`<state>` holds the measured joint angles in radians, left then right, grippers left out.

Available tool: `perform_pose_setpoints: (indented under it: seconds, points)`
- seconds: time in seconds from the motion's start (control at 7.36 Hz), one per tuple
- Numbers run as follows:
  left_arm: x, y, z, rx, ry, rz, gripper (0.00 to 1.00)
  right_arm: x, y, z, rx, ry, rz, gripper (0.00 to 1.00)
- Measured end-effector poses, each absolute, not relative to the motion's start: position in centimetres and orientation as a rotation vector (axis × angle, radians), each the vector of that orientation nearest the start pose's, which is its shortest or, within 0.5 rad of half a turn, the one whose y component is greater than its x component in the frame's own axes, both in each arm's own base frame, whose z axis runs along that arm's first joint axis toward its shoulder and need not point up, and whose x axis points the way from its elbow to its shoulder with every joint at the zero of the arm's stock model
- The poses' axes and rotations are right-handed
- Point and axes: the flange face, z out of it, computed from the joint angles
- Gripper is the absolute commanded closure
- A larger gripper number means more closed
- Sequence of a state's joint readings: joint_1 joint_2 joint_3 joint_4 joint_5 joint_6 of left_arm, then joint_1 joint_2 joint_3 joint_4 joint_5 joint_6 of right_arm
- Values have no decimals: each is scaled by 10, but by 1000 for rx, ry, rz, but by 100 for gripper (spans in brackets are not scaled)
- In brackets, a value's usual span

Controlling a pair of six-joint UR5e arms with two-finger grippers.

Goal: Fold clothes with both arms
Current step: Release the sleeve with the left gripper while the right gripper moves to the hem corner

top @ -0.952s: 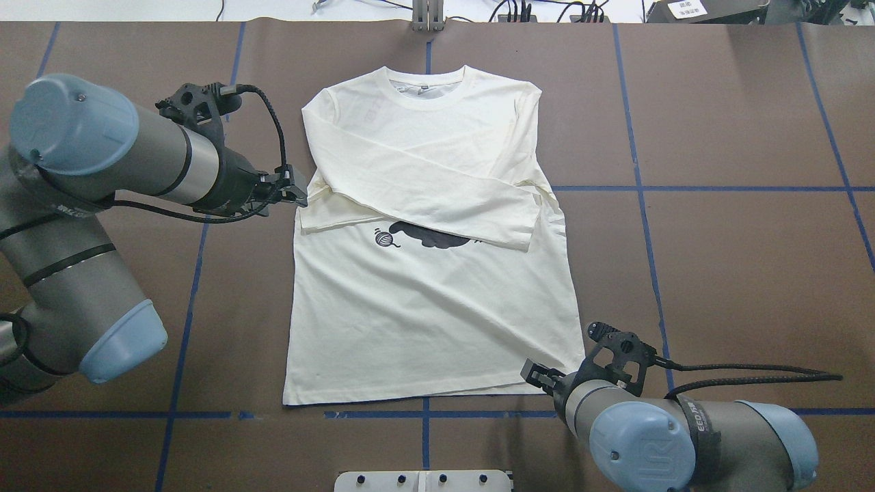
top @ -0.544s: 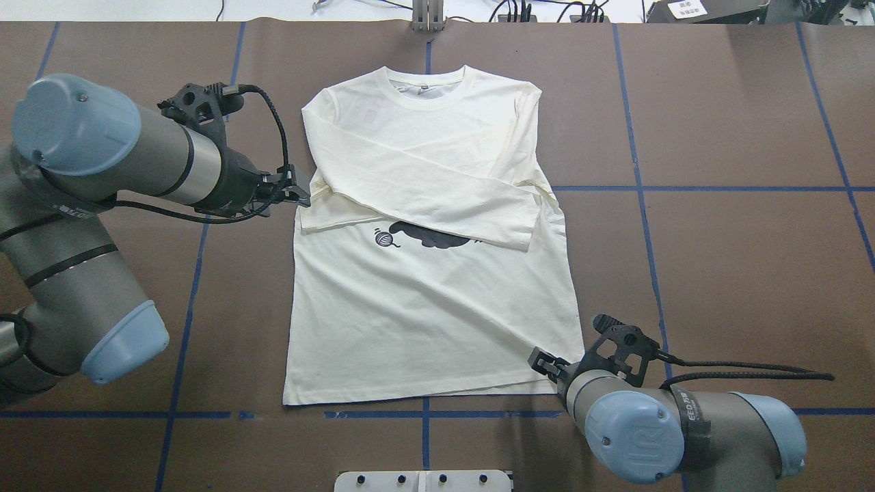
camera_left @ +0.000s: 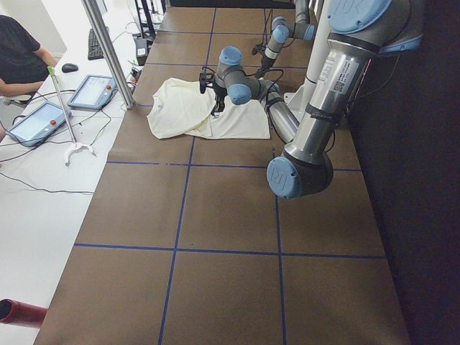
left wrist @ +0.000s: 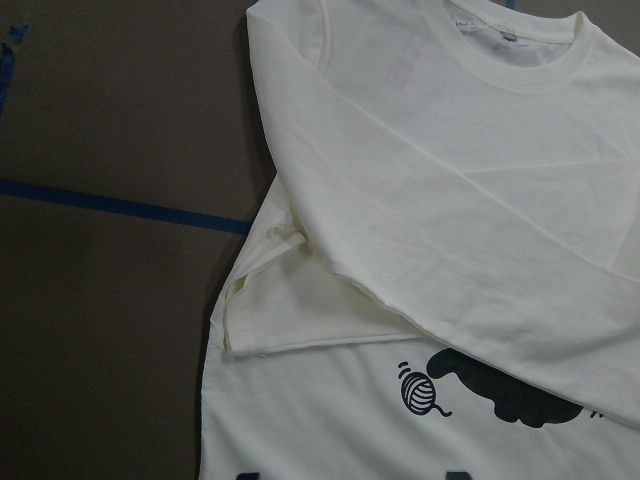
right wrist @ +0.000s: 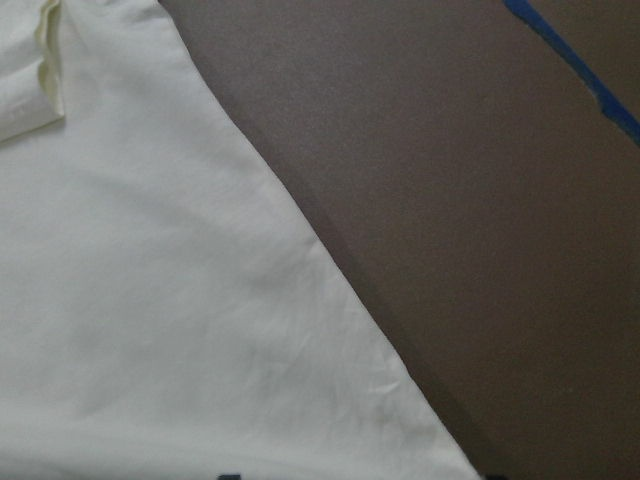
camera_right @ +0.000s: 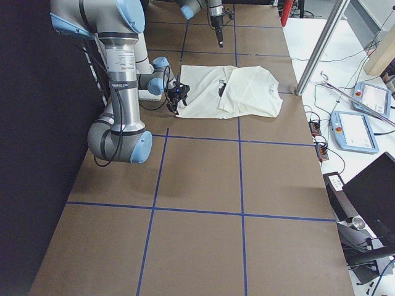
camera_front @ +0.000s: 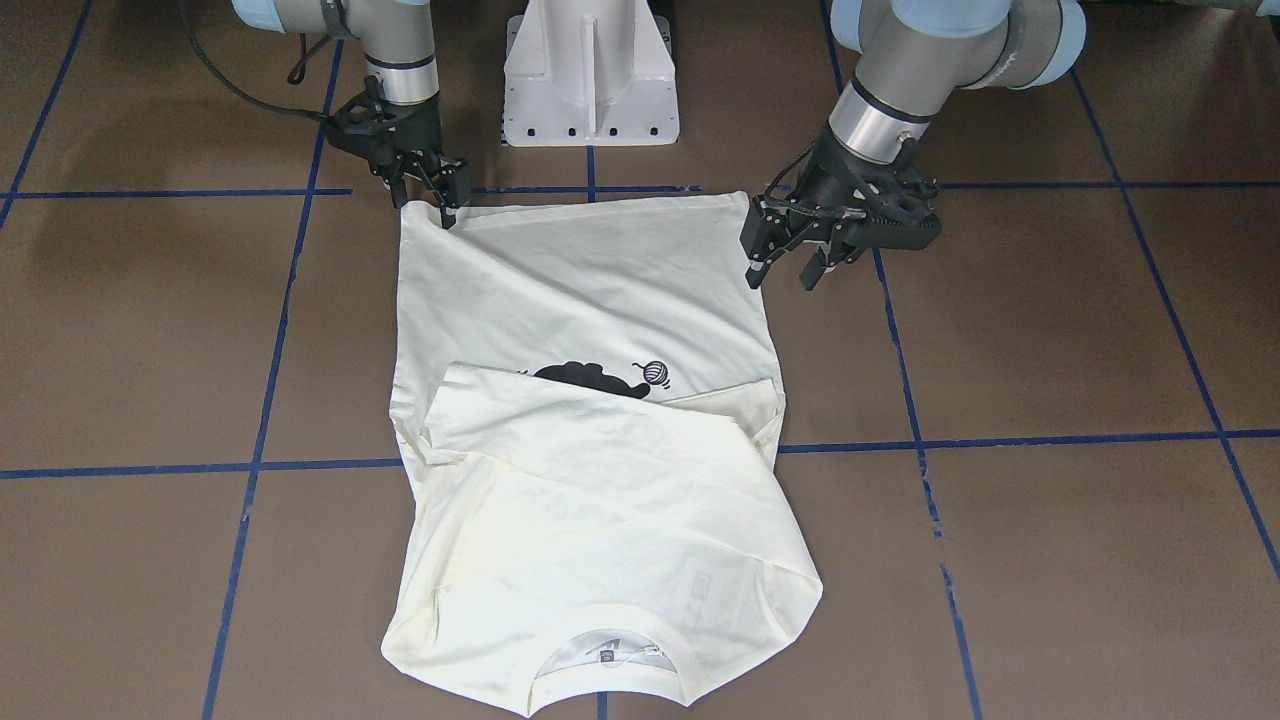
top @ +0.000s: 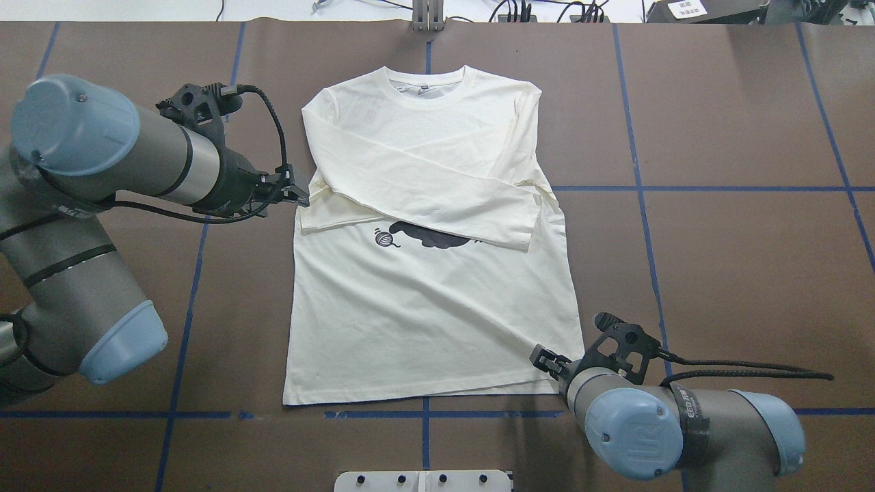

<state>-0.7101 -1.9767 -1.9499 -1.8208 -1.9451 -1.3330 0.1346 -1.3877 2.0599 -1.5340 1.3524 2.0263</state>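
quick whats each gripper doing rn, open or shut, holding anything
Left gripper: open, holding nothing.
Right gripper: at the hem corner of the shirt, open.

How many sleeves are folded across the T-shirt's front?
2. The top sleeve crosses diagonally from the robot's left to its right; the other sleeve lies beneath it, its cuff end showing at the T-shirt's left edge.

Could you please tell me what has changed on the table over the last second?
The right pincer edged forward, toward the near right hem corner of the shirt; no grasp is visible. The left pincer and the shirt stayed as they were.
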Motion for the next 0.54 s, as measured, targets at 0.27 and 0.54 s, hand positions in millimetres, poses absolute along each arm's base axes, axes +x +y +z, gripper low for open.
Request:
perform_pose_setpoints:
  seconds: [0.27, 0.54]
  points:
    - [373, -449, 239, 163, 1063, -233, 29, -498, -224, 348, 97, -739, 641, 17]
    - [372, -448, 238, 163, 1065, -235, 28, -501, -224, 354, 99, -725, 640, 21]
